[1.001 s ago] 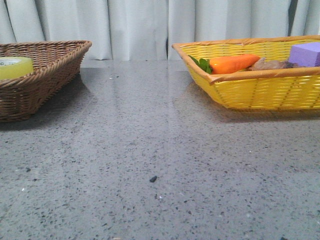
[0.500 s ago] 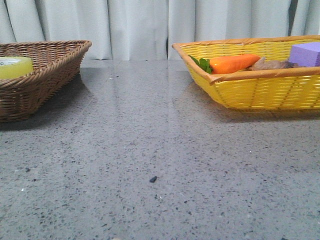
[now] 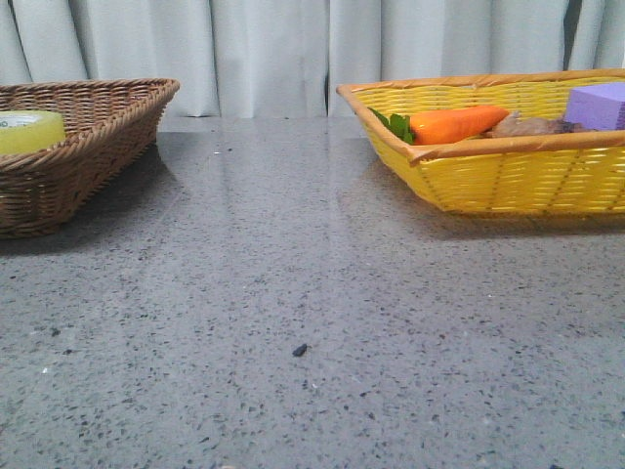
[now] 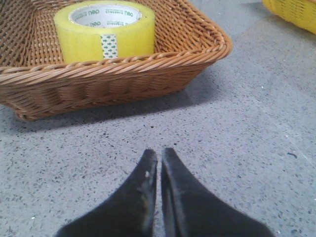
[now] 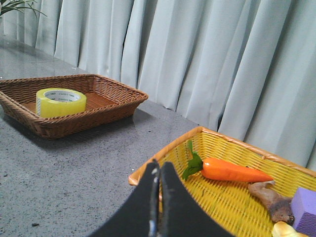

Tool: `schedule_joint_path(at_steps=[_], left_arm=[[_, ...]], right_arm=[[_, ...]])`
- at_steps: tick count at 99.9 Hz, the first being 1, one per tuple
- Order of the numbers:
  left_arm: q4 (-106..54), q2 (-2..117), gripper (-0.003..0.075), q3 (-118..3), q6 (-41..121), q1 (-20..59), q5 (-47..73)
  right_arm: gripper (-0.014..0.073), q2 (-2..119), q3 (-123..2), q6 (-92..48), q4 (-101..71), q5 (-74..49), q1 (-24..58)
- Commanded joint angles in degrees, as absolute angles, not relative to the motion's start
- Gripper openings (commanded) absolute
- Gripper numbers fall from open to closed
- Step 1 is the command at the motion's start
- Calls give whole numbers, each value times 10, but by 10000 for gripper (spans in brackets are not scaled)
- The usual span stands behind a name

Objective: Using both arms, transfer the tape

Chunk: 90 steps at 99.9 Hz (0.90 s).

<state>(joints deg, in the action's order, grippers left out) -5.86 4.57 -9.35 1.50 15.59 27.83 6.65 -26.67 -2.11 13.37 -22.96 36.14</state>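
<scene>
Nothing has moved since the earlier frames, so the transfer has not begun. The left pincer (image 4: 159,160) is clenched on nothing, the tape (image 4: 104,30) ahead of it in the brown wicker basket (image 4: 118,74). The right pincer (image 5: 158,173), also clenched, hovers at the yellow basket (image 5: 217,197). Speckled grey desk (image 3: 312,293); pale curtains (image 5: 207,64) behind.

Soft, even light fills the room. The worktop (image 3: 293,274) shows pale glare, and both baskets cast faint shadows. Focus is sharp.

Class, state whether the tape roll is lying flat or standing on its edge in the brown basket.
Lying flat. The tape rests inside the brown basket with its white core opening facing up.
</scene>
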Motion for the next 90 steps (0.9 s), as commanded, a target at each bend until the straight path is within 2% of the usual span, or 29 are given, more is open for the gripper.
schedule_joint_path(at_steps=[1, 37, 90], left_arm=[[-62, 28, -21, -97, 13, 143, 210], [-65, -21, -21, 8, 12, 52, 156], [-60, -21, -21, 8, 7, 53, 161]], right_arm=[[-74, 74, -281, -19, 144, -187, 359], [-74, 74, -281, -19, 144, -186, 359], [-74, 74, -281, -19, 144, -186, 359]])
